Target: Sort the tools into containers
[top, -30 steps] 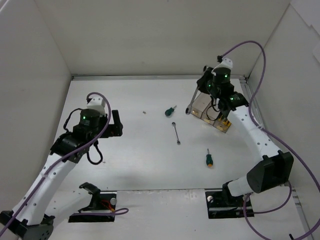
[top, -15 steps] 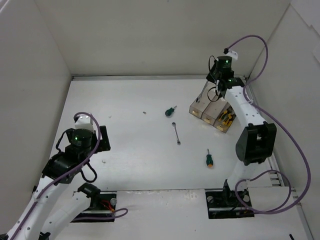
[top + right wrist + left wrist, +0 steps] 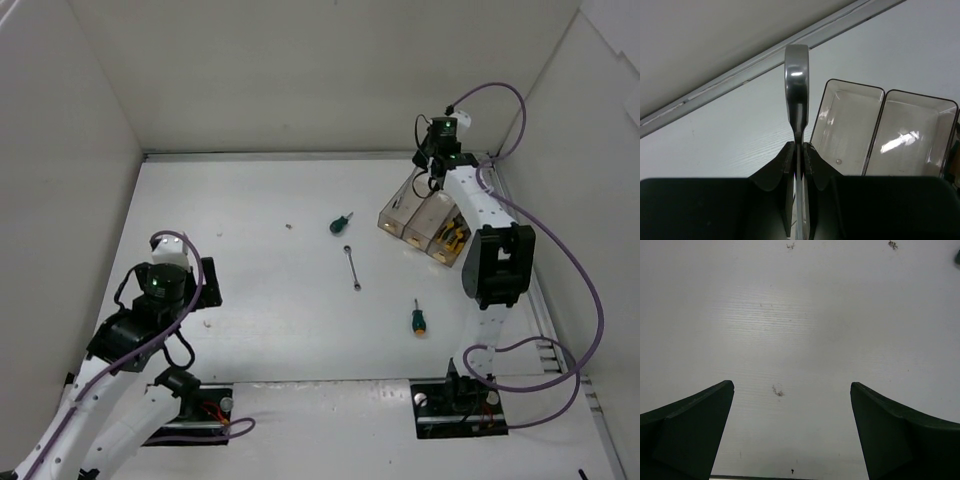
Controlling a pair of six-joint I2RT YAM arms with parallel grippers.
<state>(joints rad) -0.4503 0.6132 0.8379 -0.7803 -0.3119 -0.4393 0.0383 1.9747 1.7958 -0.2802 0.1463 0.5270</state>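
**Desk:** R gripper state?

**Op:** R gripper (image 3: 799, 152) is clamped tight on the held wrench (image 3: 796, 75). It's slim and silver, fingers pinch the shank, ring end sticks out past the tips. On my wrist cam it's up off the table, w/ the containers (image 3: 878, 116) below and right of the ring end.

**Desk:** Over which compartment?

**Op:** Can't tell. Top cam puts that wrist at the far end of the bin row, near the back wall. I see no contact btwn wrench and any rim.

**Desk:** What's in the bins?

**Op:** Yellow-handled pliers (image 3: 452, 237) in the end compartment, the one closest to the R arm's base. Wrist cam shows smoky floors in the other two. One has a tiny speck, can't ID it.

**Desk:** Other tools?

**Op:** All on the table (image 3: 250, 200). Second wrench (image 3: 352, 266) lies mid-table, roughly front-to-back. Far screwdriver (image 3: 341, 221), green handle, sits just beyond it toward the back. Near screwdriver (image 3: 417, 319) is closer to the arm bases and off to the right. All three are apart from each other and left of the bins.

**Desk:** L side?

**Op:** L gripper (image 3: 792, 432) has its jaws spread wide, only white table w/ a few scuff marks showing btwn the fingers. Top cam has it on the left side, well apart from every tool.
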